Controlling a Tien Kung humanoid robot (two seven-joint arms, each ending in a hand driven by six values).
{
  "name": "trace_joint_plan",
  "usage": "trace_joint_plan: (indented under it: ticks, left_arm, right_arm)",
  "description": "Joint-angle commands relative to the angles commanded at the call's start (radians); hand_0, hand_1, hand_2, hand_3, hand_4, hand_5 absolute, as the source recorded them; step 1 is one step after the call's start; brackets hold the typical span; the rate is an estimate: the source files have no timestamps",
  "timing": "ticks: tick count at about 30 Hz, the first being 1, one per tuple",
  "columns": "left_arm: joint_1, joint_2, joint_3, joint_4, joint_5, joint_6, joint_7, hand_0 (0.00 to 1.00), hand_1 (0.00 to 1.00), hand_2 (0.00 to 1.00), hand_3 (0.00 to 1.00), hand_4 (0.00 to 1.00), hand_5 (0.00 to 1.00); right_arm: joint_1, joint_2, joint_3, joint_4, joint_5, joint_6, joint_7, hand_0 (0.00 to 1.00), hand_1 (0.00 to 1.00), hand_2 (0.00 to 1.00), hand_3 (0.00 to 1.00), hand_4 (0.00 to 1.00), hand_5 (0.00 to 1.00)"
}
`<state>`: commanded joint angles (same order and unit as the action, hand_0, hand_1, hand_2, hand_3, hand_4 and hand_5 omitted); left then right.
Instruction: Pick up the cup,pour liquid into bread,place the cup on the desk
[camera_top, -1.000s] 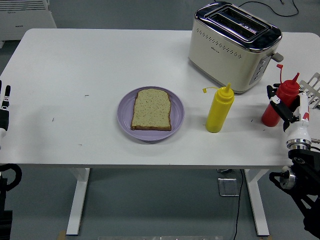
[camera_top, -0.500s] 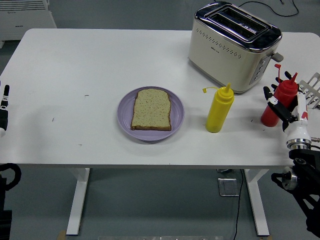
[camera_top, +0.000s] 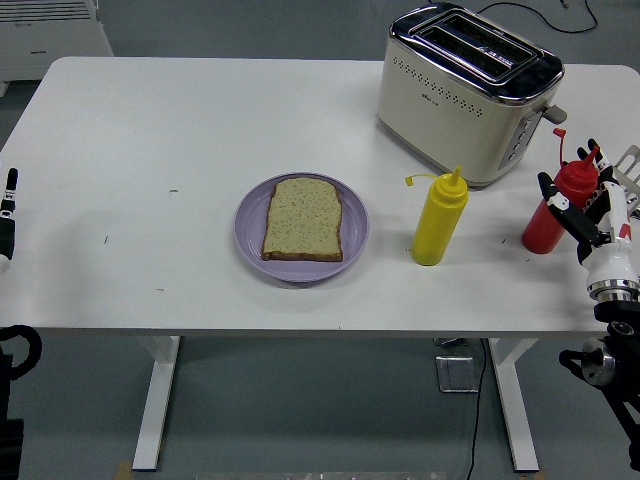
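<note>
**Right hand at the red bottle; hand opening to let go**

The task names a cup, but no cup is visible. The nearest candidate is a red squeeze bottle (camera_top: 549, 218) with a pointed nozzle and a small open cap on a tether. It stands upright on the tabletop (camera_top: 180, 130) at the far right, just in front of the toaster (camera_top: 468, 92). Its base appears to rest on the surface.

The right hand (camera_top: 583, 205) is close in on the bottle's right side. Dark fingers (camera_top: 547, 186) show across the upper body and near the neck. They are not clamped on the bottle; the hand is opening.

Step in hand, by judgement: the placing, at the release stage. The next move calls for drawing the open hand clear of the bottle. The yellow squeeze bottle (camera_top: 439, 220) stands upright between the red one and the plate. Pouring would require tilting the nozzle down over the bread.

The slice of bread (camera_top: 303, 219) lies flat on a lilac plate (camera_top: 355, 228) near the tabletop's centre, well apart from the red bottle. No sauce shows on it.

The left hand (camera_top: 7, 218) rests at the left edge, barely in view; its state cannot be told.
</note>
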<state>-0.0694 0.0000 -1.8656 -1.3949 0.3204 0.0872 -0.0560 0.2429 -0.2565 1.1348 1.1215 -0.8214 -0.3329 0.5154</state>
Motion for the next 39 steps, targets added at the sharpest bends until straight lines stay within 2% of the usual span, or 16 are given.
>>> trace_joint_plan:
  ticks: [9,15,21,26,29,30,33,35,36,39]
  left_arm:
    - [-0.004,0.000,0.002,-0.001,0.000,0.000,0.000,0.786,0.743,0.733,0.683,0.564,0.998]
    - [-0.007,0.000,0.003,-0.001,0.000,0.000,0.000,0.786,0.743,0.734,0.683,0.565,0.998]
    - [-0.008,0.000,0.006,-0.001,0.000,0.000,0.000,0.786,0.743,0.733,0.683,0.565,0.998]
    - [-0.007,0.000,0.006,-0.001,0.000,0.000,0.000,0.786,0.743,0.734,0.683,0.565,0.998]
    - [-0.006,0.000,0.005,-0.002,0.000,0.000,0.000,0.786,0.743,0.734,0.683,0.565,0.998]
    - [-0.006,0.000,0.006,-0.002,0.000,0.000,0.000,0.787,0.743,0.734,0.683,0.565,0.998]
    - [-0.006,0.000,0.008,-0.001,0.000,0.000,0.000,0.787,0.743,0.734,0.683,0.565,0.998]
    - [-0.005,0.000,0.009,-0.001,0.000,0.000,0.000,0.787,0.743,0.734,0.683,0.565,0.998]
    - [-0.005,0.000,0.010,-0.001,0.000,0.000,0.000,0.787,0.743,0.734,0.683,0.566,0.998]
    - [-0.004,0.000,0.011,-0.001,0.001,0.000,0.000,0.787,0.743,0.734,0.683,0.566,0.998]
  right_arm:
    - [-0.091,-0.040,0.094,0.147,-0.028,0.027,-0.028,0.954,0.904,0.988,0.998,0.870,0.275]
    - [-0.149,-0.046,0.194,0.217,-0.026,0.052,-0.043,0.971,0.914,0.996,0.998,0.880,0.277]
    - [-0.157,-0.045,0.287,0.217,0.008,0.064,-0.053,0.974,0.915,0.997,0.998,0.884,0.287]
    - [-0.165,-0.040,0.383,0.236,0.128,0.105,-0.051,0.962,0.909,0.990,0.998,0.889,0.305]
    - [-0.161,-0.038,0.436,0.244,0.236,0.151,-0.072,0.962,0.909,0.990,0.998,0.889,0.305]
    - [-0.160,-0.038,0.446,0.244,0.281,0.162,-0.078,0.929,0.860,0.932,0.986,0.871,0.407]
    - [-0.151,-0.034,0.480,0.240,0.402,0.206,-0.121,0.929,0.860,0.932,0.986,0.871,0.407]
    - [-0.147,-0.032,0.489,0.236,0.486,0.218,-0.136,0.929,0.860,0.932,0.986,0.871,0.407]
    - [-0.144,-0.030,0.495,0.230,0.528,0.227,-0.155,0.890,0.828,0.873,0.928,0.811,0.523]
    - [-0.141,-0.025,0.504,0.220,0.614,0.229,-0.200,0.890,0.828,0.873,0.928,0.811,0.523]
